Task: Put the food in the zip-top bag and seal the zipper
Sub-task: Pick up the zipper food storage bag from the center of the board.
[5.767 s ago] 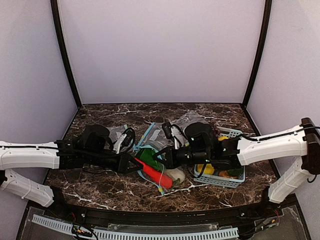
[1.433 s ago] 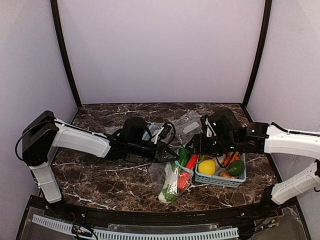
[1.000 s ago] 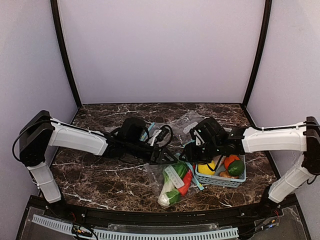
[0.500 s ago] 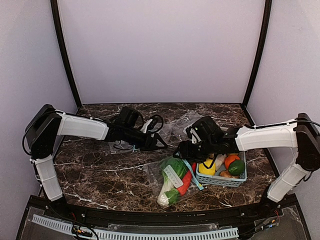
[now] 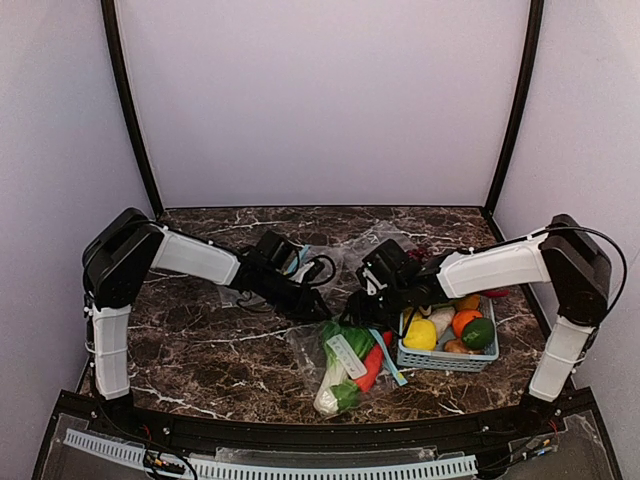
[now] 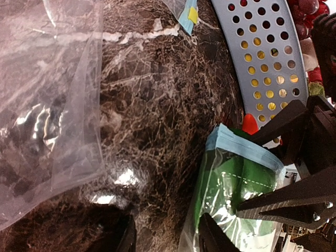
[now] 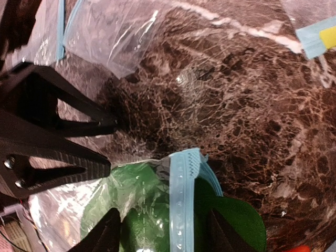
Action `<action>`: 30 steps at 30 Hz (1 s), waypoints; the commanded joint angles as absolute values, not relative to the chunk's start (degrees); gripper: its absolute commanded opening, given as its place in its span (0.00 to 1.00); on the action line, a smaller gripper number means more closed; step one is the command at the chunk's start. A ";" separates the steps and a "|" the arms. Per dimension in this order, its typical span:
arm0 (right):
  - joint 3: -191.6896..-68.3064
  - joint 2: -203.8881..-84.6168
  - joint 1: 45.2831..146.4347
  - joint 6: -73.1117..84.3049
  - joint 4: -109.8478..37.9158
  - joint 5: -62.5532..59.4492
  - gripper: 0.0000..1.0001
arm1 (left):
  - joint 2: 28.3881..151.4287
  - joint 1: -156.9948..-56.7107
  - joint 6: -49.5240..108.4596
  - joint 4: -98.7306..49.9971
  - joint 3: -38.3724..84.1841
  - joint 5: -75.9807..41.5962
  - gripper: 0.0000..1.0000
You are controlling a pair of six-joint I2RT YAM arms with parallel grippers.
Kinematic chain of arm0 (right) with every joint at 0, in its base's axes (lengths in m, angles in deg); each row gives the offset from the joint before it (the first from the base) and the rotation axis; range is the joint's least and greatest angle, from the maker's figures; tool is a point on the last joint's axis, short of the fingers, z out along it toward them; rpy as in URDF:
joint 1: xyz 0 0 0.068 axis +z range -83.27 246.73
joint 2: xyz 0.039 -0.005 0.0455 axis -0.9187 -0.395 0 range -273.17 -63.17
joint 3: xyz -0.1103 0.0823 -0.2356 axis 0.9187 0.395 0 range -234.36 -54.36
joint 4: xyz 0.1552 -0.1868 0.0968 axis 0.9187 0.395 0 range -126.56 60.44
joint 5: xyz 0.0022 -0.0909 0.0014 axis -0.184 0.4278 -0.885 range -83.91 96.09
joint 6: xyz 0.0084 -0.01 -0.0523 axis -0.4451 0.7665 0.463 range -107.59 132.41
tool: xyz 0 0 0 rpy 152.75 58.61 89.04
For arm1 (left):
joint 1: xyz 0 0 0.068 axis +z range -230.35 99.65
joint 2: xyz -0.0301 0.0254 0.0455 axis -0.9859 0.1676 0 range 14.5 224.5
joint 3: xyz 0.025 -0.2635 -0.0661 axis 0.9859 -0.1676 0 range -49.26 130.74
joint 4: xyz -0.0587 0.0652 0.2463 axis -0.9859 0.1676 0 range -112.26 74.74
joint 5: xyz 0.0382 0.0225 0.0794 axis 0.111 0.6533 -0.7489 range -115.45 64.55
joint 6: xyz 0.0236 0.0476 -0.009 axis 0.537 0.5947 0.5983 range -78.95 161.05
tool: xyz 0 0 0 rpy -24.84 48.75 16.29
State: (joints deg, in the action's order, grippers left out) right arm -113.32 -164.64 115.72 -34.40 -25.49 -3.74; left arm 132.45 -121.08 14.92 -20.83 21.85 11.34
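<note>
The zip-top bag (image 5: 345, 365) lies on the marble to the left of the basket, holding the food: a leafy vegetable (image 5: 331, 392) with a white stalk, a red-orange one (image 5: 373, 365) and green pieces under the white label (image 5: 344, 352). Its light-blue zipper (image 7: 181, 202) stands partly gaping at the bag's far end, with green showing through (image 6: 239, 181). My left gripper (image 5: 318, 308) is open just left of that end, one finger (image 6: 210, 236) at the bag's edge. My right gripper (image 5: 364, 300) is open, its fingers on either side of the zipper's end without pinching it.
A light-blue basket (image 5: 448, 358) with a lemon (image 5: 420, 334), an orange (image 5: 466, 322) and a lime (image 5: 478, 333) stands right of the bag. Smaller clear bags (image 5: 238, 272) (image 5: 385, 240) lie behind the grippers. Purple grapes (image 6: 308, 7) sit beyond the basket.
Both grippers have closed in on the far end of the filled bag, and the arms have folded nearer their bases. The bag and the food in it lie where they did.
</note>
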 commanded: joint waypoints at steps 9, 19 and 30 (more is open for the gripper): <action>-112.41 -163.32 116.04 -26.95 -33.57 -12.54 0.00 | 123.98 -120.89 11.96 -24.42 13.12 11.34 0.43; -109.70 -152.49 117.37 -8.50 -40.06 -19.24 0.00 | 107.78 -119.91 10.81 -23.97 8.24 13.06 0.69; -109.47 -147.64 120.33 1.08 -38.05 -21.69 0.00 | 103.06 -119.77 7.47 -26.49 9.10 17.78 0.79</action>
State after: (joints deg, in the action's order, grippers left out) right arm -109.08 -148.84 118.65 -3.27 -37.16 -20.48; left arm 104.30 -120.10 9.37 -25.16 9.39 15.36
